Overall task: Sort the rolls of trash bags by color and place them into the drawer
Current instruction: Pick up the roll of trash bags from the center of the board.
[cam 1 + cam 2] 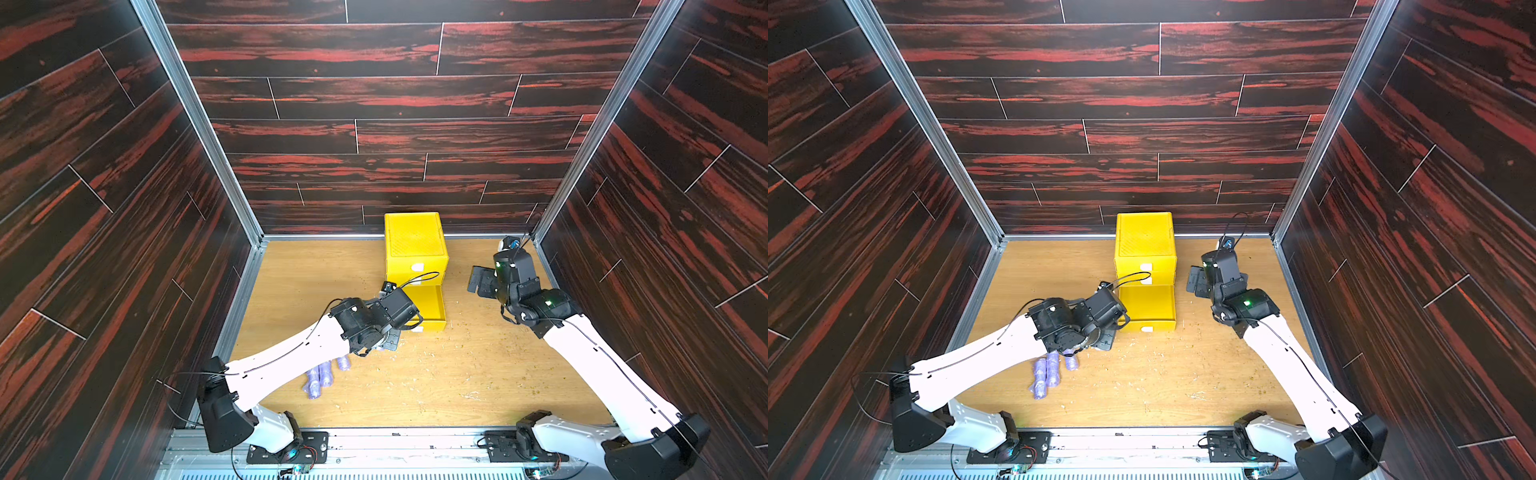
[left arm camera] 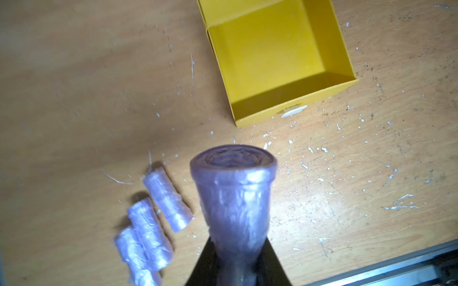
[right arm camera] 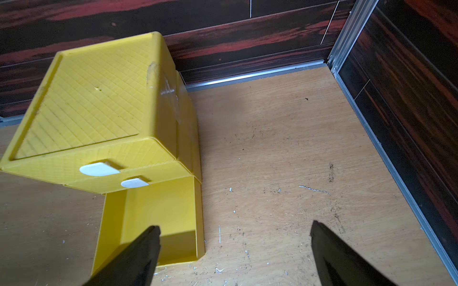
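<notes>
My left tool [image 2: 238,244] is clamped on one lilac roll [image 2: 234,195], pinched near one end so that the rest juts out past the jaws. It seems to be clear of the desk [image 2: 347,198]. Three more lilac rolls [image 2: 153,227] lie side by side just beside it. The bottom drawer [image 2: 329,44] of the yellow cabinet [image 1: 415,243] is pulled out and looks empty. My right tool [image 3: 234,227] hangs wide near the cabinet, holding nothing. I judge the roll light, soft and slick, so I'd grip mid-body, gently, or it may squirm out.
</notes>
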`<act>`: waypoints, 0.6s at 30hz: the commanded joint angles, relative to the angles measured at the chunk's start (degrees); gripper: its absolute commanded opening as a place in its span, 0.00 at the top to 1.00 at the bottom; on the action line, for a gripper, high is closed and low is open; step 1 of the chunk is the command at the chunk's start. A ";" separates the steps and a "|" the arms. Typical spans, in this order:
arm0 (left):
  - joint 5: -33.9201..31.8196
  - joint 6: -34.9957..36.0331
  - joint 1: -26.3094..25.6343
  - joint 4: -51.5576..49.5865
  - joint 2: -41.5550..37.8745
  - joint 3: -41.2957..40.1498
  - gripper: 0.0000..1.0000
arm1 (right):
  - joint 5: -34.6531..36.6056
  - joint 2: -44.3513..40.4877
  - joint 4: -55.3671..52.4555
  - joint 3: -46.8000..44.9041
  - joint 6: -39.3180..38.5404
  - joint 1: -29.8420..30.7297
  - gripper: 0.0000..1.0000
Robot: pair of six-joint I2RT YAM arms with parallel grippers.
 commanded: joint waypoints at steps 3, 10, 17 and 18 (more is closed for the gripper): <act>-7.86 33.88 0.15 -7.76 4.82 7.55 0.84 | 2.48 -3.06 -1.95 1.30 0.27 -0.24 0.02; -4.05 63.69 3.01 6.71 3.27 1.86 0.86 | 3.55 -5.25 -2.22 0.60 0.11 -0.20 0.02; 5.10 77.96 6.41 20.05 8.37 0.29 0.87 | 3.33 -6.14 -2.04 -0.28 -0.09 -0.18 0.02; 5.24 78.75 6.68 20.60 10.17 1.26 0.87 | 3.33 -6.27 -2.04 -0.28 -0.17 -0.20 0.02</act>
